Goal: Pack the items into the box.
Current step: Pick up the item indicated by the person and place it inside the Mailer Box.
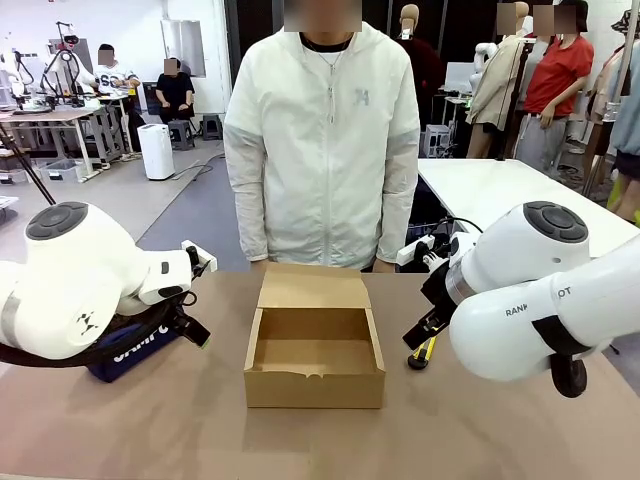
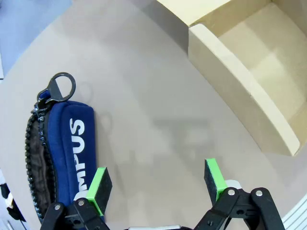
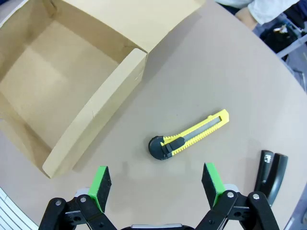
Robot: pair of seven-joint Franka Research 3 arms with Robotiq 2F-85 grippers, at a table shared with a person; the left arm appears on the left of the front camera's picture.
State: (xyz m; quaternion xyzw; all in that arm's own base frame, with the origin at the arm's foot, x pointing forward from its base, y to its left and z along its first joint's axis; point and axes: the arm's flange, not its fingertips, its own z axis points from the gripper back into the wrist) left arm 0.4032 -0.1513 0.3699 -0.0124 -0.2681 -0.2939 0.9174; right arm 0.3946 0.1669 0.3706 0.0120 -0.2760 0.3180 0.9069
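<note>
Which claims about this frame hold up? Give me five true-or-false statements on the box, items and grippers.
1. The box is open and empty. True.
2. The knife lies in the box. False: it lies on the table beside the box.
3. The left gripper is shut on the pouch. False: it is open, and the pouch lies beside one finger.
4. The stapler lies apart from the knife. True.
5. The right gripper is open. True.
</note>
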